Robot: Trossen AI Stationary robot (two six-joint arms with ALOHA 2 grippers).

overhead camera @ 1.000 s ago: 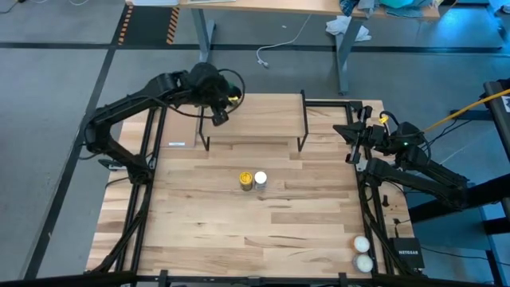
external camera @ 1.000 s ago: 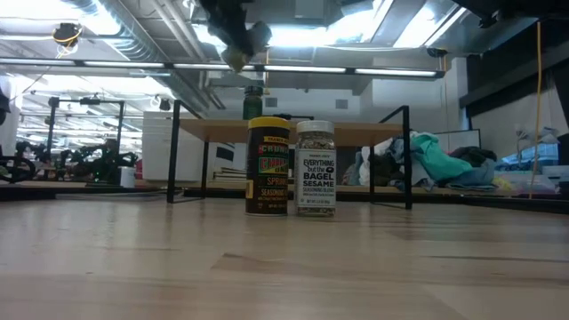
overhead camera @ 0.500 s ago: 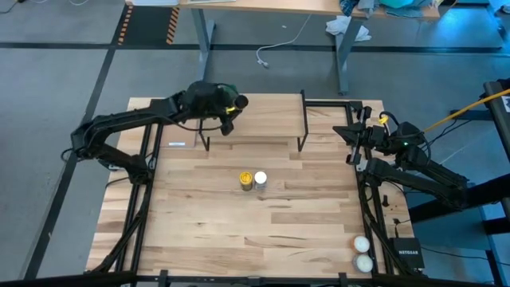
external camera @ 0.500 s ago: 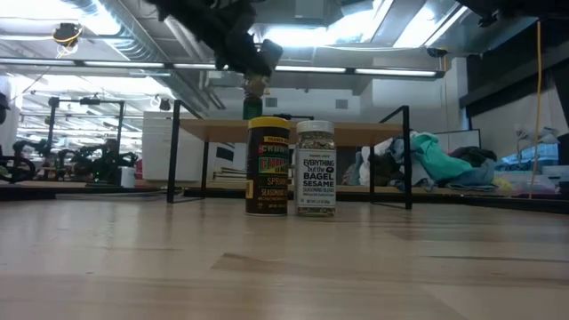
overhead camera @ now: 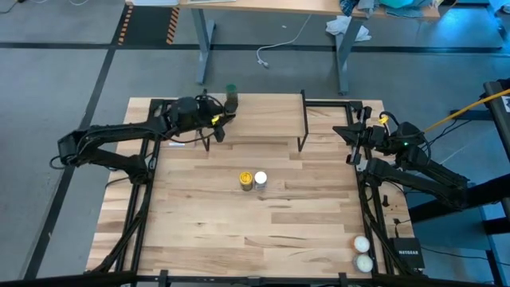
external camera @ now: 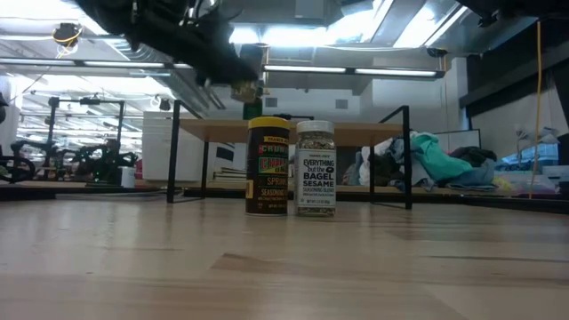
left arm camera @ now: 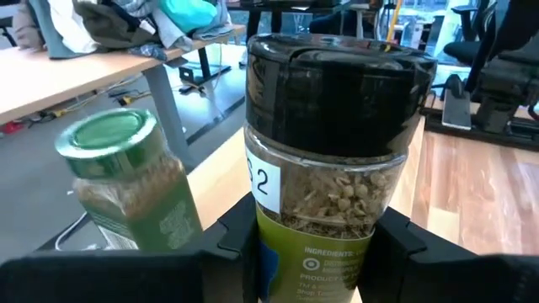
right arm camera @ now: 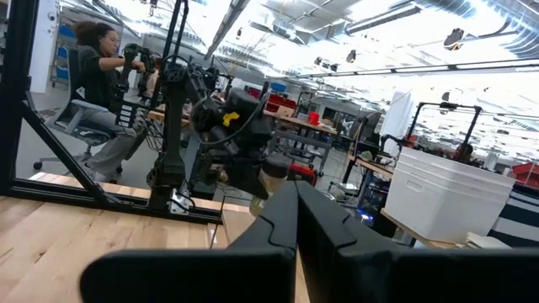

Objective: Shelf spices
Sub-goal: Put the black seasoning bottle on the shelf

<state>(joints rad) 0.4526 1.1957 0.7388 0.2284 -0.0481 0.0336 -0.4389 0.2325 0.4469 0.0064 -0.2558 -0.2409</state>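
Observation:
My left gripper (overhead camera: 213, 121) holds the black-lidded jar (left arm camera: 337, 126), at the left end of the shelf (overhead camera: 263, 119). The green-lidded jar (overhead camera: 231, 90) stands upright on the shelf just beyond it and also shows in the left wrist view (left arm camera: 126, 181). The amber yellow-lidded jar (overhead camera: 246, 180) and the white-lidded jar (overhead camera: 260, 179) stand side by side on their bases at mid-table. My right gripper (overhead camera: 355, 137) is shut and empty at the table's right edge. My left gripper pinches the black-lidded jar's lower body, at its label (left arm camera: 274, 248), between its two fingers, one on each side. The fingers lie about level and come from the table's left side. The jar stands upright in the hold; its base is hidden.
Two whitish balls (overhead camera: 362, 244) lie at the table's near right corner. The shelf's thin black legs (external camera: 172, 151) stand on the far half of the table. In the low view the two mid-table jars (external camera: 268, 167) stand in front of the shelf.
My left gripper has come down with the black-lidded jar, first toward the right, then back toward the table's left and near edges. Its arm has dropped lower. The green-lidded jar, hidden under the arm before, now shows on the shelf.

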